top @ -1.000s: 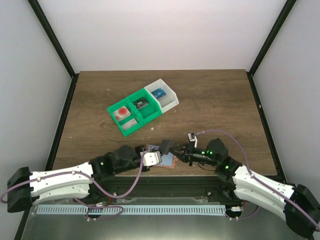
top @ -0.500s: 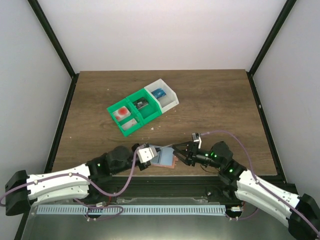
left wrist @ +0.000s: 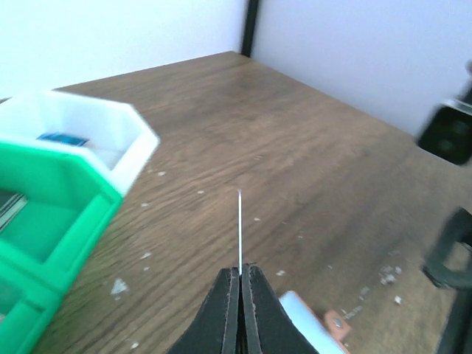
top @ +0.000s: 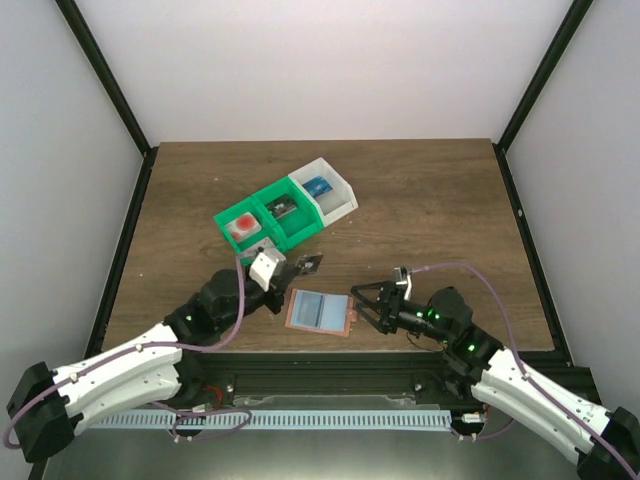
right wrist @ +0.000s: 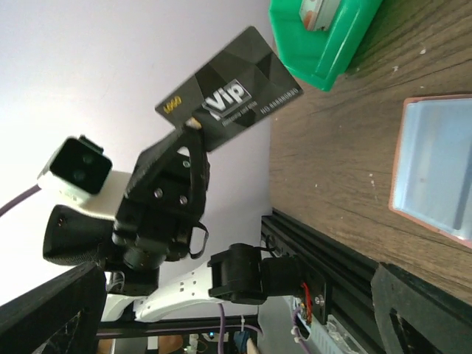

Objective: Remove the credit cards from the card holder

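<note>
Left gripper (top: 292, 267) has lifted away towards the bin (top: 262, 208), clamped on a dark card (right wrist: 232, 99), and the right gripper (top: 358, 306) has sprung wide off the holder (top: 346, 328), which lies open near the table's front edge with pale blue sleeves inside.

"VIP" — on the dark card (right wrist: 232, 99)

Both arms have white shells on their long links, the left arm (top: 120, 372) and the right arm (top: 530, 385) alike, dotted with small dark screw heads, and bulky black housings at the joints and bases. A small green light (top: 432, 314) glows on a black housing near each wrist. A mauve cable (top: 440, 264) loops along each arm. A white camera block (top: 265, 268) with a dark lens sits on the left wrist. The left claw (left wrist: 240, 274) has slim black fingers, and the right claw (top: 361, 307) is black too.
</note>
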You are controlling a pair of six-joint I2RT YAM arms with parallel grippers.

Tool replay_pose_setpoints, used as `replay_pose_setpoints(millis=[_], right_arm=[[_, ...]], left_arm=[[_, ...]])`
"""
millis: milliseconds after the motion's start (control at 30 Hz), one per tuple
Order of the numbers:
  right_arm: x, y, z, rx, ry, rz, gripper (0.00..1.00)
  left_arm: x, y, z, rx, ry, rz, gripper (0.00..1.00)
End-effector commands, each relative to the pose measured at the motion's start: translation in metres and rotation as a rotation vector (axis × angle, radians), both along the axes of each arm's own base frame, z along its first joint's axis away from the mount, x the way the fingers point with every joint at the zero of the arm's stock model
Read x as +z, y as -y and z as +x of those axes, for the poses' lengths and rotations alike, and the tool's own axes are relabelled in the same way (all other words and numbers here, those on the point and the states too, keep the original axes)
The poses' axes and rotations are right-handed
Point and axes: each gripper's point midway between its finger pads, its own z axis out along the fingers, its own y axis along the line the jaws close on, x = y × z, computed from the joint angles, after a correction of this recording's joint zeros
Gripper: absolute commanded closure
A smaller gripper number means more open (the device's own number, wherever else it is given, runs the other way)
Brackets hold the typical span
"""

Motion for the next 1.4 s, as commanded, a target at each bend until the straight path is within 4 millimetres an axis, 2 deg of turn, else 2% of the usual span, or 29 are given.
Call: replay_pose_setpoints(millis=[0, 233, 433, 567, 933, 1167, 1367], right_arm=[[0.0, 0.002, 0.004, -0.017, 0.028, -0.038, 0.0], [-0.001, -0.002, 0.004, 0.005, 0.053, -0.071, 0.0], [0.004, -0.003, 0.005, 0.015, 0.089, -0.103, 0.0], [0.01, -0.005, 0.007, 0.019, 0.118, -0.131, 0.0], [0.009, -0.004, 0.005, 0.027, 0.11, -0.123, 0.0], [0.014, 0.0, 0.005, 0.013, 0.127, -0.133, 0.0], [0.016, 0.001, 0.005, 0.01, 0.128, -0.137, 0.0]], left_arm=[[0.003, -0.027, 0.029, 0.203, -0.136, -0.13, 1.0], [-0.001, -0.08, 0.081, 0.539, -0.347, -0.307, 1.0], [0.0, -0.094, 0.119, 0.678, -0.458, -0.409, 1.0], [-0.015, -0.103, 0.144, 0.864, -0.54, -0.404, 1.0], [-0.033, -0.09, 0.201, 1.02, -0.633, -0.408, 1.0], [-0.056, -0.084, 0.226, 1.087, -0.677, -0.389, 1.0], [-0.063, -0.083, 0.243, 1.118, -0.64, -0.349, 1.0]])
